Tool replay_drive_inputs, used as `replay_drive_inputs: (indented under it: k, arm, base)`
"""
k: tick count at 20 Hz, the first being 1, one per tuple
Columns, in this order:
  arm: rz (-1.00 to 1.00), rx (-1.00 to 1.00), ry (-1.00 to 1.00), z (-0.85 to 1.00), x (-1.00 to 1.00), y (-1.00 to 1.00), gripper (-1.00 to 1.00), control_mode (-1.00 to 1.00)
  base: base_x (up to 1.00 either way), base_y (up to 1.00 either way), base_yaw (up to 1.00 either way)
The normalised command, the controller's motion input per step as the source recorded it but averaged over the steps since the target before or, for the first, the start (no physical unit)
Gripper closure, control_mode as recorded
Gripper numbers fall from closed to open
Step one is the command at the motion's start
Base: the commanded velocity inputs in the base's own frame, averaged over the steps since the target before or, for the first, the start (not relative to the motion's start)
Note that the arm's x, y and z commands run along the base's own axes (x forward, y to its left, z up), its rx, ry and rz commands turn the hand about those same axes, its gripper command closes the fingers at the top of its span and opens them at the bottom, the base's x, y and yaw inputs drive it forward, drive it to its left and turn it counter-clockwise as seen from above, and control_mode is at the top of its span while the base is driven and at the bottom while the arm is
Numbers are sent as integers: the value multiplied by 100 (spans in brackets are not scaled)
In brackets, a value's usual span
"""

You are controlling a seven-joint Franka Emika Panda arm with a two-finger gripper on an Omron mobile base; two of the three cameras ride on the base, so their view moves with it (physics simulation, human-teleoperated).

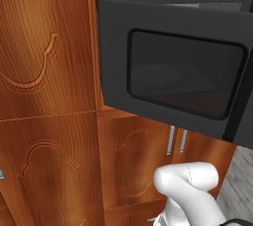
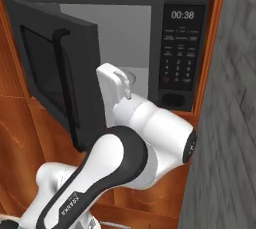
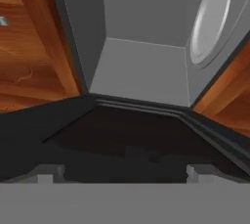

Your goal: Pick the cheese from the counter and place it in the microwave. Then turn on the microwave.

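**A:** Facing the microwave (image 2: 157, 48), are you? Which step is this?

**B:** As I judge it, the early one. Its door (image 1: 173, 72) stands swung out and the cavity is open in front of me. My pincer (image 3: 122, 171) is spread wide, with nothing between the fingers. I see no cheese on the glass plate (image 3: 211, 20) inside, and where the cheese lies I cannot tell from here.

**A:** So what does the next move call for?

**B:** Probably pushing the microwave door further open. Pressing the button panel (image 2: 182, 48) comes last.

**A:** Any edges to mind?

**B:** The door's inner face lies just below my fingers, and its handle (image 2: 62, 73) juts out beside my arm (image 2: 125, 158). There is wooden cabinet (image 1: 44, 96) all around the microwave. The cavity itself offers open room.
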Motion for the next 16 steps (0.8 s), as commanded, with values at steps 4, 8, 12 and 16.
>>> replay_drive_inputs:
  k: [4,8,12,16]
  arm:
    - [13,0,0,0,-23,61,-100,-100]
    - [14,0,0,0,-62,63,-100,-100]
    - [16,0,0,0,-76,63,-100,-100]
    - [19,0,2,0,-52,62,-100,-100]
  base:
    - [0,0,0]
    - [0,0,0]
    - [0,0,0]
    - [0,0,0]
